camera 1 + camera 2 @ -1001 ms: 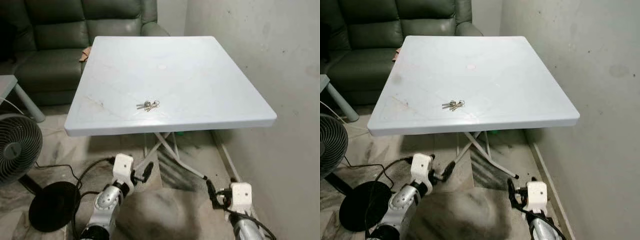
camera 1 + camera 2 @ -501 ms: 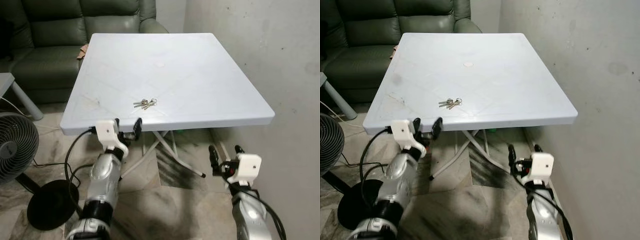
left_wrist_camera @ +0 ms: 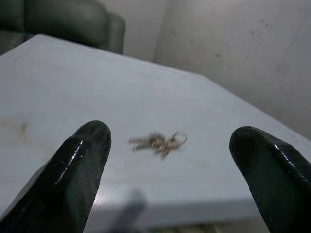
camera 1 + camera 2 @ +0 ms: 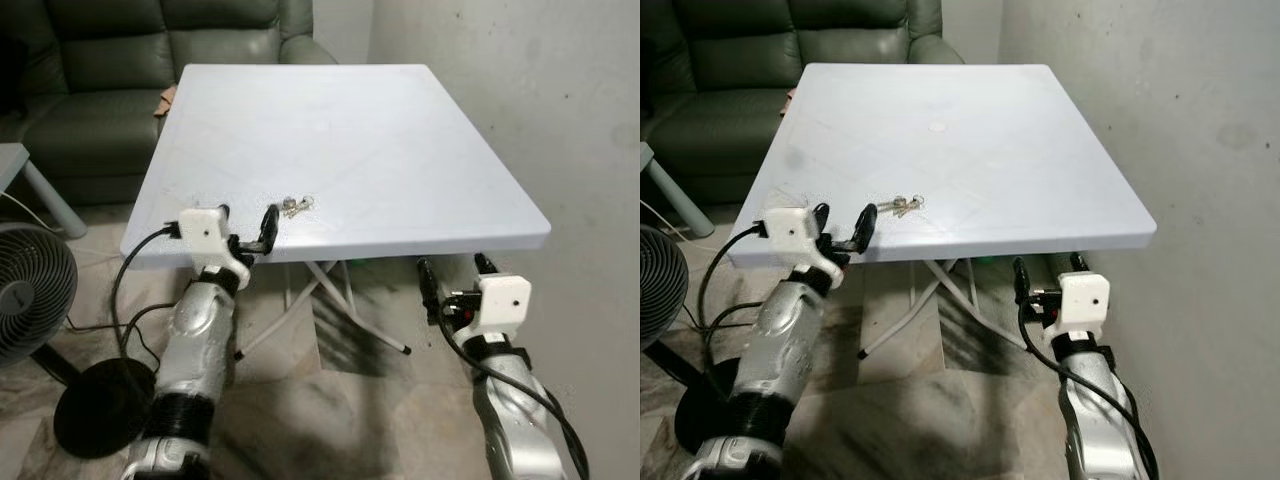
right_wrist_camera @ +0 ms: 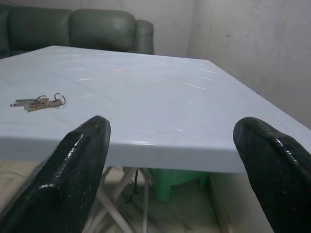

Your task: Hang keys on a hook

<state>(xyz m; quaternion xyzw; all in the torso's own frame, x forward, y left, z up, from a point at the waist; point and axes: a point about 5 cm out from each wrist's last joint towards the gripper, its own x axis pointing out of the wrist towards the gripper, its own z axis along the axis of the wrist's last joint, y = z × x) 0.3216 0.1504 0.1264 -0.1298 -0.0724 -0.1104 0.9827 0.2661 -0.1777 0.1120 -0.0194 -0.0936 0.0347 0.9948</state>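
A small bunch of keys (image 4: 297,206) lies on the white folding table (image 4: 400,150), near its front edge and left of centre. My left gripper (image 4: 245,228) is raised to the table's front edge, open, a short way in front of and left of the keys (image 3: 160,142). My right gripper (image 4: 452,276) is open too, held higher than and just in front of the table's front right part; the keys (image 5: 38,102) lie far off to its side. Nothing is held between either pair of fingers.
A bare grey wall (image 4: 560,110) runs along the table's right side. A dark green sofa (image 4: 90,90) stands behind the table. A floor fan (image 4: 35,290) with a round black base (image 4: 100,405) and cable stands at the left. A green object (image 5: 170,182) lies under the table.
Both arms have risen. The left gripper has moved up from below the table edge to above it, closer to the keys. The right gripper is higher, above the level of the table top.
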